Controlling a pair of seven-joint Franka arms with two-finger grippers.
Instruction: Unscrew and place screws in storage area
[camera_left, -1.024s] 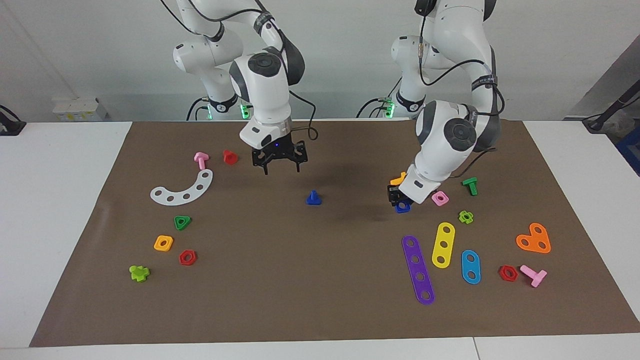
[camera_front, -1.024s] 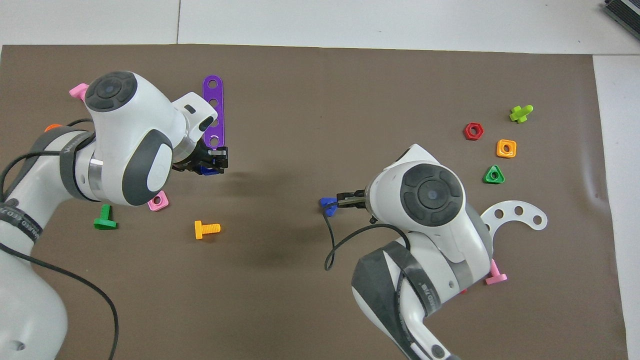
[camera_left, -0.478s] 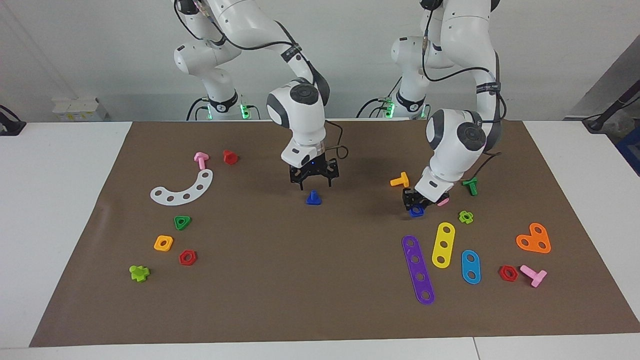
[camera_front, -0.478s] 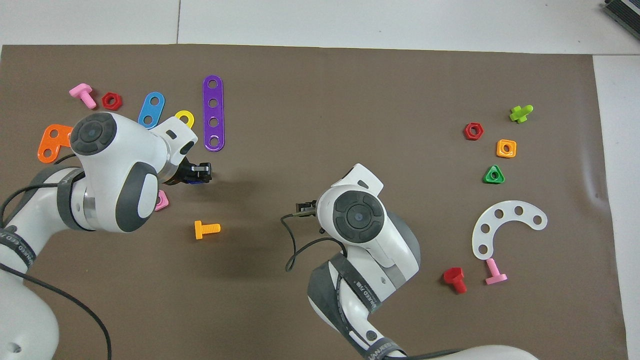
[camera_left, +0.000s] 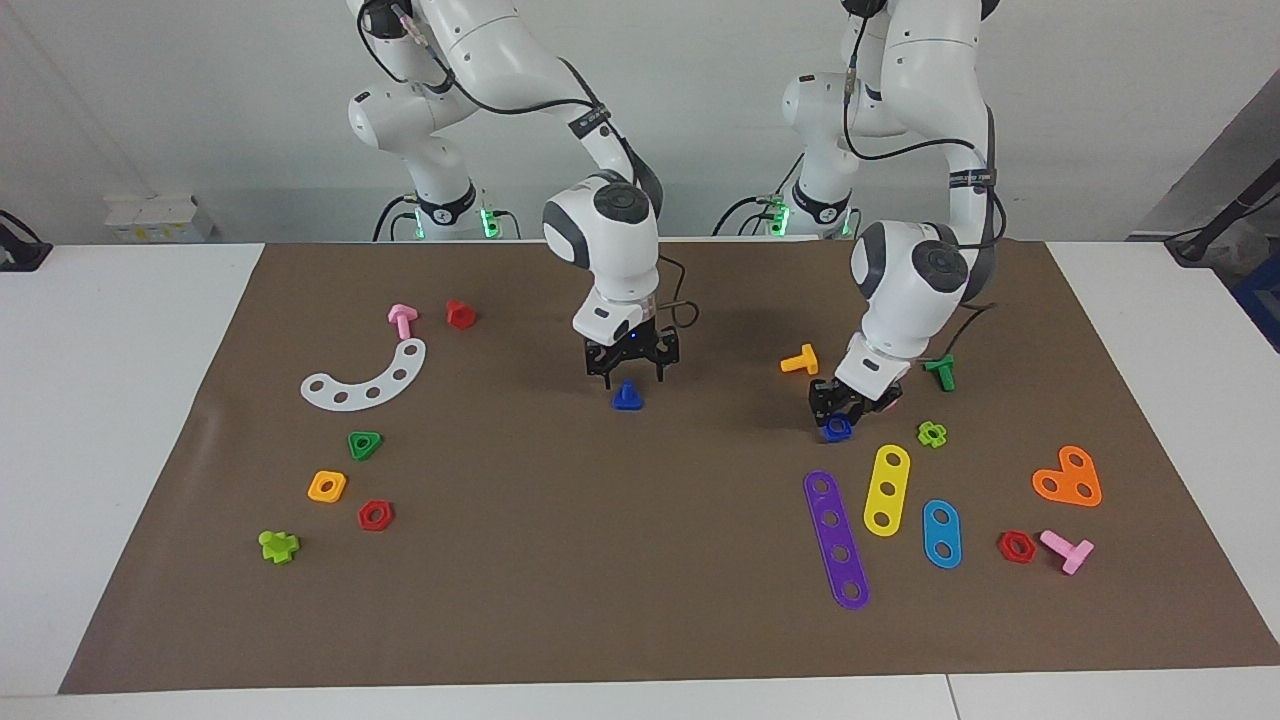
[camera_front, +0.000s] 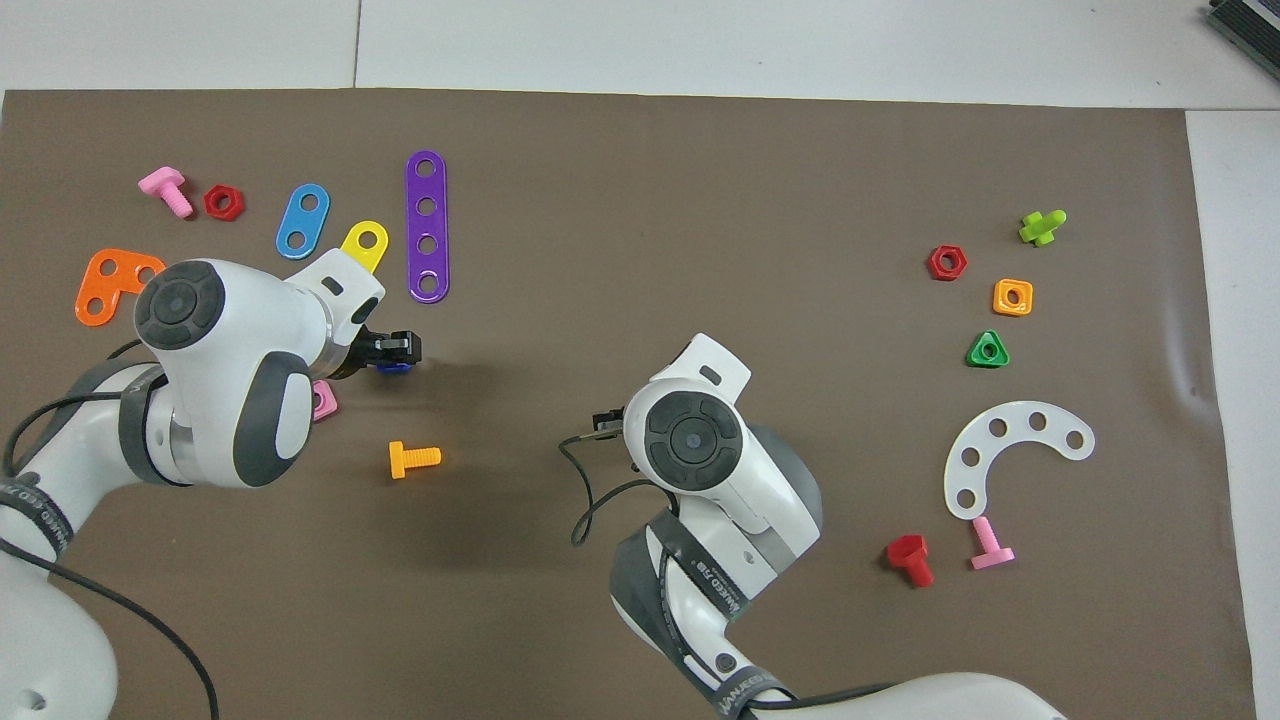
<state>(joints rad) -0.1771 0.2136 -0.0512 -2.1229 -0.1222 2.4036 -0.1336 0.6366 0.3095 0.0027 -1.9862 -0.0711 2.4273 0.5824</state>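
A: Entry, right arm. Where was the right end effector (camera_left: 632, 372)?

B: It hung low over the middle of the brown mat (camera_left: 640, 600), pointing straight down, with its fingers spread wide and nothing between them.

A: And the blue bolt (camera_left: 627, 397)?

B: The blue bolt stood on its flat head with the stem up, on the mat, directly under the right end effector. The fingertips sat just above it, one to either side. In the facing view they seemed not to touch it. In the overhead view the arm's wrist hid the bolt completely.

A: Left arm?

B: The left end effector (camera_left: 836, 412) was down at the mat toward the left arm's end of the bench (camera_left: 120, 400), tilted, with its tip right at a blue square nut (camera_left: 837, 430). The observer could not tell whether it gripped the nut or only rested at it.

A: Neighbours of that nut?

B: An orange bolt (camera_left: 800, 360) lay on its side nearer to the robots. A purple strip (camera_left: 836, 540), a yellow strip (camera_left: 886, 490) and a blue oval strip (camera_left: 941, 533) lay farther from them. A dark green bolt (camera_left: 940, 372) lay beside the left wrist.

A: Holders?

B: All the parts lay loose on the mat.
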